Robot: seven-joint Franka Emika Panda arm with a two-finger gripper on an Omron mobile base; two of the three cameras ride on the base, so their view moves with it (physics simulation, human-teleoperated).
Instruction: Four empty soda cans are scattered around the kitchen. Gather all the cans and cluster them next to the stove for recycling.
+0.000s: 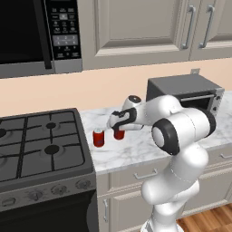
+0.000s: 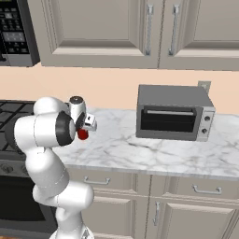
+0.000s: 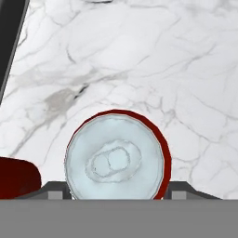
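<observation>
Jaws first: in the hand view we look straight down on the silver top of a red soda can (image 3: 118, 160), with the dark finger tips (image 3: 52, 192) showing at either side of it along the bottom, so our jaws sit on both flanks of this can; we cannot tell whether they press it or stand slightly off. A second red can (image 3: 16, 179) shows at the lower left, just beside the first. Both stand on the white marble bench (image 3: 139, 69), and a dark strip at the upper left is the stove's edge (image 3: 11, 42).

From the left base view, our gripper (image 1: 118, 128) reaches down over one red can (image 1: 119, 134) near the bench's left end, and the other red can (image 1: 98, 137) stands upright just beside it, closer to the stove (image 1: 41, 145). That second can is near the bench's left edge, which meets the stove. A grey toaster oven (image 1: 186, 93) sits toward the bench's back right, and a black microwave (image 1: 38, 34) hangs above the stove.

From the right base view, our arm hides most of the hand; a patch of the red can (image 2: 83, 135) shows below the gripper (image 2: 86, 128). The toaster oven (image 2: 173, 113) stands well apart to the right, against the back edge of the bench (image 2: 140, 149).
</observation>
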